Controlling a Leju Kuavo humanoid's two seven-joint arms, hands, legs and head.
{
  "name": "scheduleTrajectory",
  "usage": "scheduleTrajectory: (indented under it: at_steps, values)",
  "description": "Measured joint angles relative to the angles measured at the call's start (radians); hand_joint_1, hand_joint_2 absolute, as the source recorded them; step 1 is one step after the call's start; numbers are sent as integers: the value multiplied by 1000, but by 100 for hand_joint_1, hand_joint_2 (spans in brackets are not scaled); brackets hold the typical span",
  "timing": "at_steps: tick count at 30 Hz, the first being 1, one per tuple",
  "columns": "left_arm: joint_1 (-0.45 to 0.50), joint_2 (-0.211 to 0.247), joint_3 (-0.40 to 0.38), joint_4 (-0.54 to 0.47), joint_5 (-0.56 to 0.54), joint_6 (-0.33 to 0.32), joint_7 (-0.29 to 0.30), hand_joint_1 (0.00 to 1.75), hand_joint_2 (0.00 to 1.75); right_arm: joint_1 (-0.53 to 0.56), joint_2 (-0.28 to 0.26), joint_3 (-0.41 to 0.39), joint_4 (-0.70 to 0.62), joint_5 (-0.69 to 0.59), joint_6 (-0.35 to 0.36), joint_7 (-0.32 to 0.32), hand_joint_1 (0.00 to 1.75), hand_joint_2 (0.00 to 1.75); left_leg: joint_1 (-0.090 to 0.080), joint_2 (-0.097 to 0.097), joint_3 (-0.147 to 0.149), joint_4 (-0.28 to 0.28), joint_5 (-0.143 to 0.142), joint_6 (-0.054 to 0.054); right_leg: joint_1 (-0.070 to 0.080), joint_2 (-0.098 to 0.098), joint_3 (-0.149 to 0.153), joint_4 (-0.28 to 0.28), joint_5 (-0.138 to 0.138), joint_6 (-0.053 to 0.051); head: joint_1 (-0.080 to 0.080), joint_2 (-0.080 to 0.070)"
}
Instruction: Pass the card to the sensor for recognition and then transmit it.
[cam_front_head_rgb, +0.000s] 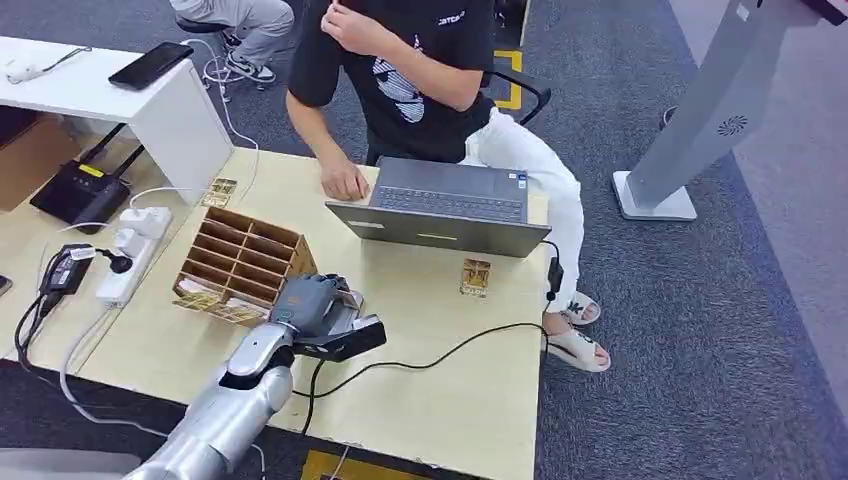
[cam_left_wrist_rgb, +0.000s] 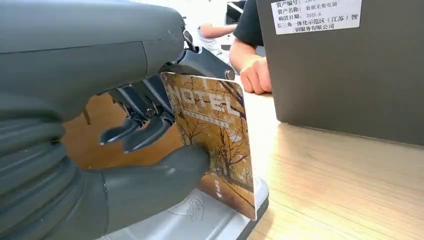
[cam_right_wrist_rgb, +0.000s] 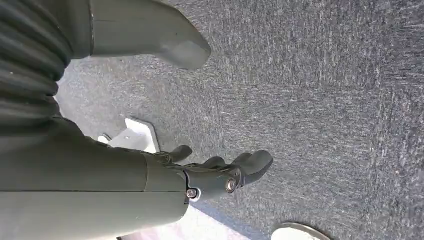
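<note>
the card (cam_left_wrist_rgb: 212, 145) is pinched by the left hand (cam_front_head_rgb: 318, 312) near the table's (cam_front_head_rgb: 470, 400) front edge; the thin grip, seemingly thumb-backed, could let it slip. the right hand's (cam_right_wrist_rgb: 220, 175) fingers hang apart.

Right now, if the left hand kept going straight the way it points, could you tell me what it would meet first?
Probably the laptop: the left hand, holding the card above the grey-topped sensor, points across bare table toward its dark lid. Depth is unclear, so this is a guess.
</note>
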Motion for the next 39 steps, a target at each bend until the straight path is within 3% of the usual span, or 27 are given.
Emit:
scheduleTrajectory:
  at_steps: [6, 13, 19, 30, 36, 39]
  values:
    - [0, 14, 0, -37, 32, 43, 0, 175, 175, 0, 0, 0, 0, 0, -1, -4, 0, 175, 0, 0, -1, 0, 1, 0, 0, 0, -1, 0, 1, 0, 0, 0]
    - [-48, 75, 37, -337, 131, 15, -11, 175, 175, 4, 0, 0, 0, 0, -5, -11, 0, 175, 1, -1, -4, 0, 2, 0, 0, 0, -4, 1, 2, -1, 0, 0]
    - [-73, 99, 53, -475, 142, 4, -14, 175, 175, 3, 1, 0, 0, 0, -5, -11, 0, 175, 0, -1, -4, 0, 1, 0, 0, 0, -4, 1, 2, -1, 0, 0]
    - [-170, 142, 54, -597, 149, -43, 13, 175, 175, 4, 2, -2, 0, 1, -5, -18, 0, 175, 0, -1, -4, 0, 2, 0, 0, 0, -4, 1, 2, -1, 0, 0]
    - [-219, 169, 56, -599, 77, -8, 64, 175, 175, 3, 2, -2, 0, 10, -5, -17, 0, 175, 0, -1, -4, 0, 2, 0, 0, 0, -5, 1, 2, -1, 0, 0]
    - [-257, 173, 72, -571, 100, -21, 69, 175, 175, 3, 2, -2, 0, 11, -3, -17, 0, 175, 0, -1, -4, 0, 2, 0, 0, 0, -5, 1, 2, -1, 0, 0]
